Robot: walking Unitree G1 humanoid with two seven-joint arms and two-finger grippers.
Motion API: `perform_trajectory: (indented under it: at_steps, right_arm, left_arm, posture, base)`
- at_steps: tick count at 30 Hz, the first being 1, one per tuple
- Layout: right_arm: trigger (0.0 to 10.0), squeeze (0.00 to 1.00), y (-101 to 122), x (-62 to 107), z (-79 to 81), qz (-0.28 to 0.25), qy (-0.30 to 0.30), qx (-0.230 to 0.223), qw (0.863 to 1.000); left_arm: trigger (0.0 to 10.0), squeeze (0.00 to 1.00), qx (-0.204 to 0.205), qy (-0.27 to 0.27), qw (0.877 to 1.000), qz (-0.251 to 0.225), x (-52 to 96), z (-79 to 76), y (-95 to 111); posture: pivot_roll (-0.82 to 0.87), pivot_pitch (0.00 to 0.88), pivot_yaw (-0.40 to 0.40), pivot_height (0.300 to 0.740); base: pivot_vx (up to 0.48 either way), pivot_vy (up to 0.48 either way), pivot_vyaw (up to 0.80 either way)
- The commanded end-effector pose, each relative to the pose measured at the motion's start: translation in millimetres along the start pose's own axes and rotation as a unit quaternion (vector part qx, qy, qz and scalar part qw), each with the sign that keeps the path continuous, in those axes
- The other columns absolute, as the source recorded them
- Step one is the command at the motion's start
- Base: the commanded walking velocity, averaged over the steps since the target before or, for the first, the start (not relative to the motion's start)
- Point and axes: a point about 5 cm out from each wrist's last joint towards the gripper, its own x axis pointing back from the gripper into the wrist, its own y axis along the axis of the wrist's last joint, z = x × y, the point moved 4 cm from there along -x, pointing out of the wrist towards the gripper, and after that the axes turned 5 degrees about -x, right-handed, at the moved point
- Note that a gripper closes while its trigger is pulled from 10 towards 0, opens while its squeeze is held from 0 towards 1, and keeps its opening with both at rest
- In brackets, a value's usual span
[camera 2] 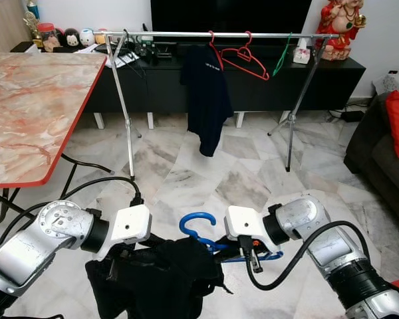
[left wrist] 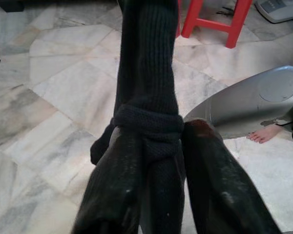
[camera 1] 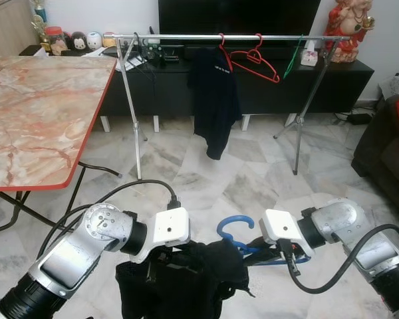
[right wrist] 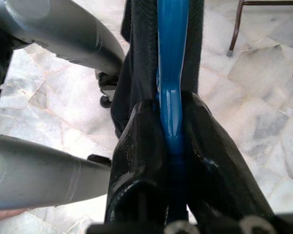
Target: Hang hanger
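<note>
A blue hanger (camera 1: 236,234) carrying a black garment (camera 1: 186,279) is held over the marble floor (camera 1: 239,179) between the two end effectors. The right end effector (right wrist: 172,141) is clamped on the hanger's blue bar, its two black fingers (right wrist: 139,161) pressed against either side of the plastic, with black cloth lying along the bar just beyond the fingertips. The left end effector (left wrist: 151,161) is closed on a bunched fold of the knitted black garment, which is stretched away from its fingertips. The hanger's blue hook is seen curling upward between the two end effectors, nearer the right one. Well beyond both end effectors, a metal clothes rail (camera 1: 233,37) is stood on its legs before a black cabinet (camera 1: 266,86); a dark shirt (camera 1: 214,100), a red hanger (camera 1: 256,63) and a green hanger (camera 1: 292,60) are hung from it. A marble-patterned tabletop (camera 1: 33,113) with a red edge is seen beyond the left end effector
</note>
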Motion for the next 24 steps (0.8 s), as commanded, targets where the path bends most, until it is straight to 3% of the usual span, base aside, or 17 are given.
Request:
perform_trajectory:
  at_steps: [1,4,15,18,19,24]
  right_arm:
    - [0.0,0.00,9,6.7,-9.5,-0.012,-0.027,0.018,0.999]
    - [0.0,0.00,15,7.2,-19.9,-0.038,-0.061,0.017,0.997]
    - [0.0,0.00,18,7.7,-35.3,-0.072,-0.110,-0.004,0.991]
    - [0.0,0.00,18,8.5,-41.7,-0.079,-0.131,-0.011,0.988]
    - [0.0,0.00,18,8.8,-43.9,-0.082,-0.140,-0.012,0.987]
    - [0.0,0.00,17,9.0,-49.8,-0.085,-0.160,-0.022,0.983]
  left_arm:
    - [10.0,1.00,-0.023,-0.001,1.000,-0.014,3.2,2.6,11]
    - [10.0,1.00,-0.022,0.010,1.000,-0.015,6.4,6.4,11]
    - [10.0,1.00,-0.005,0.073,0.997,-0.031,15.0,22.6,12]
    - [10.0,1.00,0.005,0.118,0.992,-0.043,20.1,33.9,13]
    - [10.0,1.00,0.011,0.156,0.986,-0.058,23.7,43.6,16]
    - [10.0,1.00,0.025,0.228,0.970,-0.086,29.5,58.6,21]
  posture:
    - [-0.01,0.000,-0.065,0.740]
    - [-0.01,0.000,-0.065,0.740]
    - [-0.01,0.000,-0.070,0.740]
    - [-0.02,0.000,-0.071,0.740]
    - [-0.01,0.000,-0.072,0.740]
    - [-0.01,0.000,-0.076,0.740]
  base:
    - [0.000,0.000,0.00]
    - [0.000,0.000,0.00]
    - [0.000,0.000,0.00]
    - [0.000,0.000,0.00]
    - [0.000,0.000,0.00]
    - [0.000,0.000,0.00]
